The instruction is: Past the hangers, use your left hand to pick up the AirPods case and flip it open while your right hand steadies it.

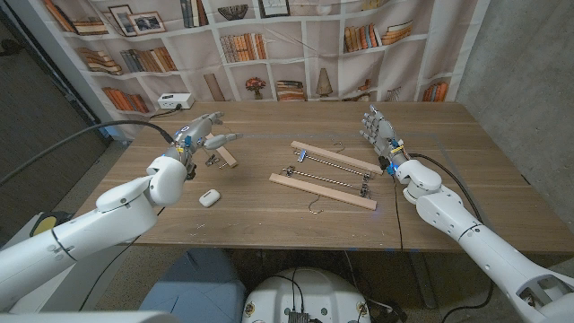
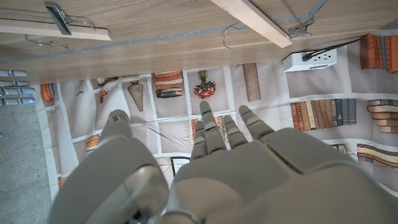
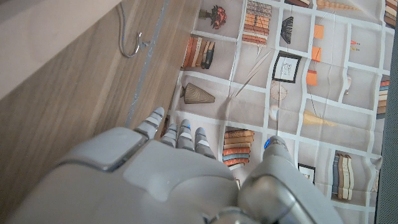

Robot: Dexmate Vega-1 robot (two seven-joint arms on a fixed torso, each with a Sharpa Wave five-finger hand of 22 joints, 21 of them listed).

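Left hand: your left hand (image 1: 203, 131) hangs over the table's left part with its fingers apart and stretched toward the middle of the table, holding nothing. In the left wrist view the same hand (image 2: 230, 162) shows from behind, fingers spread and pointing toward the bookshelf backdrop.
Right hand: your right hand (image 1: 380, 131) stands at the table's right part, fingers apart and pointing up toward the far edge, with nothing in it. The right wrist view shows its back (image 3: 168, 168) with the fingers loosely spread.
AirPods case: the small white case (image 1: 209, 198) lies on the wood nearer the robot than your left hand, just beside the left forearm and well apart from the fingers. You cannot tell from here whether its lid is up or down.
Hangers: two wooden clip hangers (image 1: 327, 175) lie slantwise in the middle of the table, between the two hands, their metal clips and hooks on the wood. Your right hand is near their right ends.
Third hanger: another wooden clip hanger, partly hidden by the left hand (image 1: 221, 159), lies just below the left hand's fingers.
Power strip: a white power strip (image 1: 174, 100) sits at the table's far left edge, by the backdrop.
Table: wooden top (image 1: 269, 220).
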